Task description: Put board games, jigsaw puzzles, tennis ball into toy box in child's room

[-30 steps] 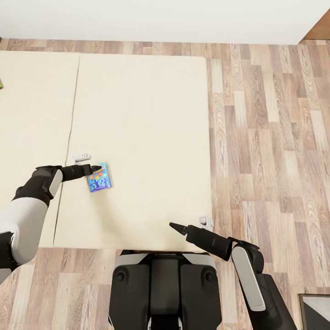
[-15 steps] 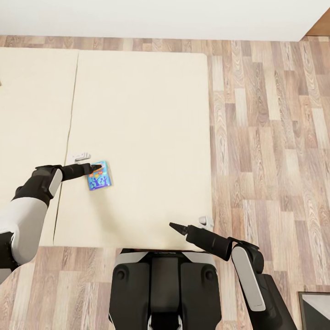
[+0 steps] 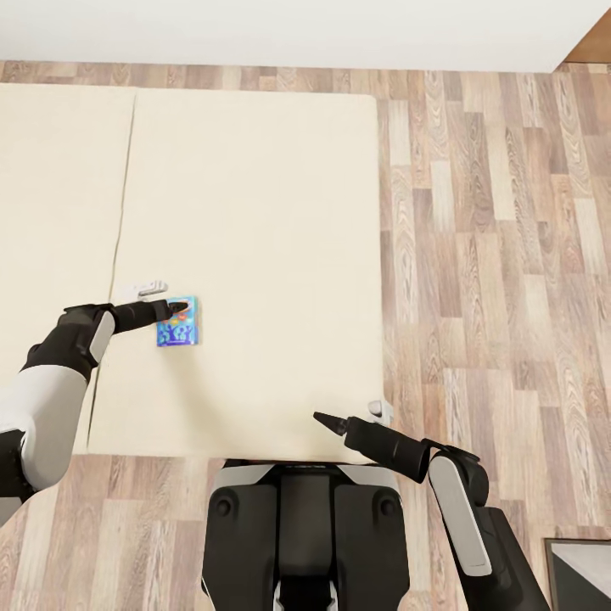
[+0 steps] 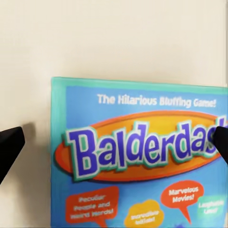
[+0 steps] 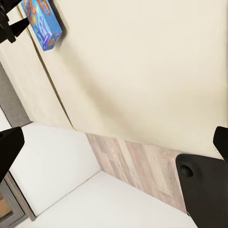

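On the bed (image 3: 255, 212), toward 9 o'clock in the head view, lies a board game (image 3: 177, 322) flat on the cream mattress, a blue box whose lid reads "Balderdash" in the left wrist view (image 4: 137, 152). Left gripper (image 3: 178, 307) sits over the far part of the box, jaws apart but not straddling it: in the left wrist view one dark fingertip (image 4: 9, 147) shows just beside one side of the box and the other over the lid's lettering (whether either pad is touching the cardboard, cannot tell). Right gripper (image 3: 327, 420) hangs at about 6 o'clock over the bed's near edge, well apart from the box, holding nothing; its jaws stand wide apart in the right wrist view, which also catches the board game (image 5: 42, 21) far off at an angle. Wooden floor (image 3: 492, 255) runs along 3 o'clock, white wall (image 3: 297, 30) at 12. Step in hand, as I judge it: picking up one of the bed's board games, with the grasp not yet lined up or closed. Next move calls for lining up the jaws and closing them squarely on the box's edges, lifting it off the soft mattress without tipping it, then driving to the tabletop with the toy box. Thin flat box, so slipping out is the risk.
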You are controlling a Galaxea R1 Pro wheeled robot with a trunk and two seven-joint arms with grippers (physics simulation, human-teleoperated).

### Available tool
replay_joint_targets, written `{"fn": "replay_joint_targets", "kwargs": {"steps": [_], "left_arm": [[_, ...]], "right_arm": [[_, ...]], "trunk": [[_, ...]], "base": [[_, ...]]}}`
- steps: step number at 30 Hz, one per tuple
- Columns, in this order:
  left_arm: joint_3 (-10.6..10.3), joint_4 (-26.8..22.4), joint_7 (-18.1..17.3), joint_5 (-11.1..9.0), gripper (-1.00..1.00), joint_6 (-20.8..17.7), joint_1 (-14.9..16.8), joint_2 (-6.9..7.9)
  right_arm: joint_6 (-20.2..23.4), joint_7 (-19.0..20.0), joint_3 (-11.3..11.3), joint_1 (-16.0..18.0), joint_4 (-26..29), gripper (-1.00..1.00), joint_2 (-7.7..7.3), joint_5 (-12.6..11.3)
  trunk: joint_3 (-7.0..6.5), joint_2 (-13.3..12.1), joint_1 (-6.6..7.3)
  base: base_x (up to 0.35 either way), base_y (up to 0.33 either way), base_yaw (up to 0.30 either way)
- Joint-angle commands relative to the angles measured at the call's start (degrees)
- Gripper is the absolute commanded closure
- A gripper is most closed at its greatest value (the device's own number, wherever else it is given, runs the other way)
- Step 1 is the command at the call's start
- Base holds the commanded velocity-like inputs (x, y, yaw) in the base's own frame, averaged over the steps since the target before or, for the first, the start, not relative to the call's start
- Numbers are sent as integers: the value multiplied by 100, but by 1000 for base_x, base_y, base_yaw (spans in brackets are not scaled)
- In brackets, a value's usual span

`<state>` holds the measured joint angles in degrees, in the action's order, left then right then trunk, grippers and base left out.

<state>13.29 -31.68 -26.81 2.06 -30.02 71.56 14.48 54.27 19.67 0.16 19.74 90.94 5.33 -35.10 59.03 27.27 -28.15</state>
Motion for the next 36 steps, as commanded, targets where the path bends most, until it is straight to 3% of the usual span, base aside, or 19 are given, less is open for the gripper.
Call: {"fn": "replay_joint_targets", "kwargs": {"steps": [1,36], "left_arm": [[25,250,-47,53,-100,-39,-1,-7],[42,244,-290,47,-100,-48,-1,11]], "right_arm": [[22,41,-7,3,2,-100,3,38],[20,41,-7,2,2,-100,3,39]], "trunk": [[6,5,-5],[8,5,-5]], "base": [[0,-38,0],[0,-97,0]]}}
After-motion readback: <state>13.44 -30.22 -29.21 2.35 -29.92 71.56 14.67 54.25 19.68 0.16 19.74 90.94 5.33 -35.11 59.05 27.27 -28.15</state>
